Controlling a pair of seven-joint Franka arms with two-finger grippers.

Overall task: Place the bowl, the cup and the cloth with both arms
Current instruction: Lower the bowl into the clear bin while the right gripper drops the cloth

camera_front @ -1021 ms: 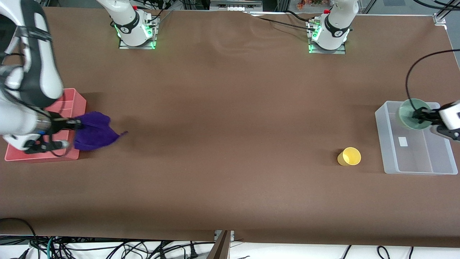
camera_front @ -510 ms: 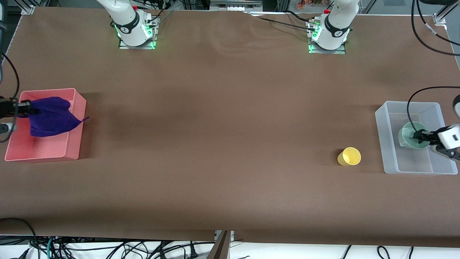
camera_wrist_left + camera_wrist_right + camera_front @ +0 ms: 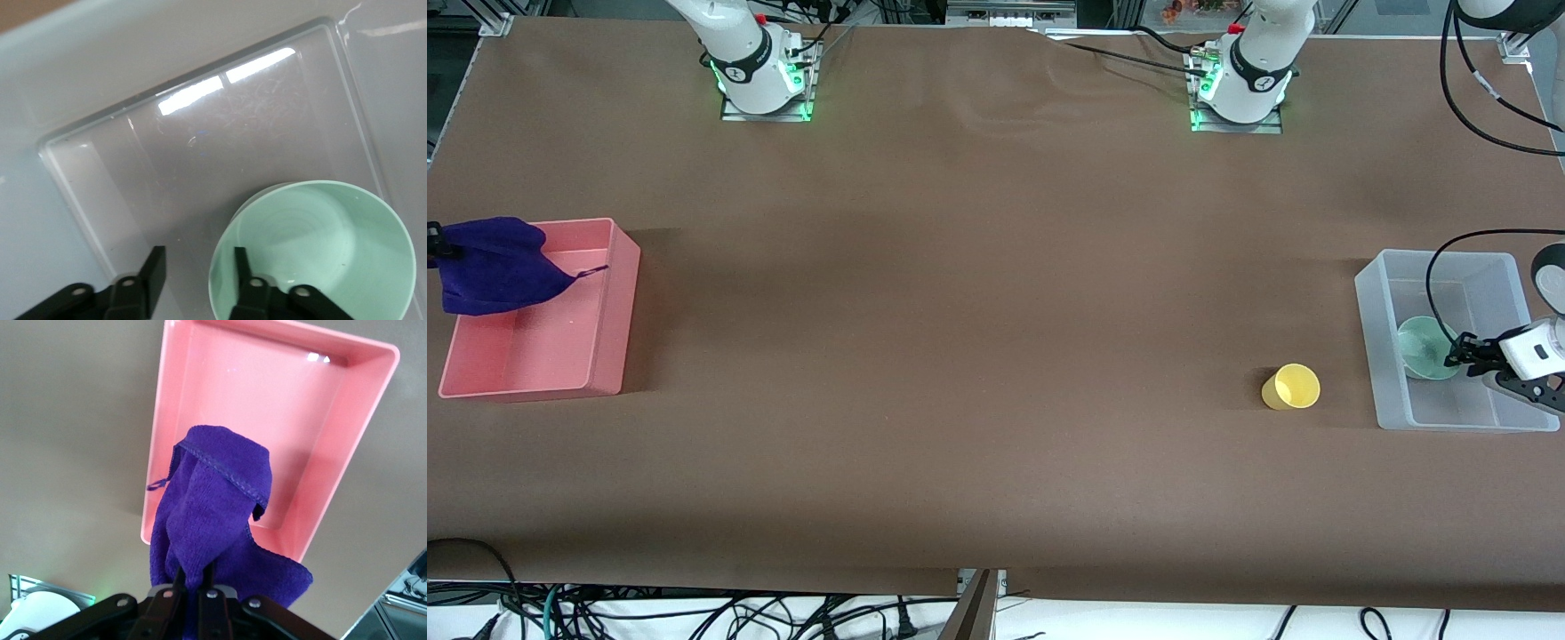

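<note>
Front view shows the left gripper (image 3: 1456,352) low inside the clear bin (image 3: 1383,396) at the left arm's end of the table, its fingers spread astride the wall of the bowl (image 3: 1424,348). The left wrist view confirms it: one finger (image 3: 243,267) stands inside the bowl (image 3: 320,253), the other outside against the bin floor, with a visible gap on each side of the rim. The bowl appears to sit upright on the floor of the clear bin (image 3: 100,120); contact cannot be confirmed outright.

The cup (image 3: 1291,387) stands on the table just beside the clear bin, toward the table's middle, upright so its mouth faces the camera. It stands well apart from the right arm and close to the left, so the left arm is judged the natural one to fetch it, reaching toward the middle from the bin.

The right gripper (image 3: 192,588) is pressed together on a gathered fold of the cloth (image 3: 210,513), which hangs below it over the pink tray (image 3: 280,407). In the front view the cloth (image 3: 494,267) hangs over the tray's (image 3: 618,293) outer end, partly past its rim. Release here risks a drape over the edge.
</note>
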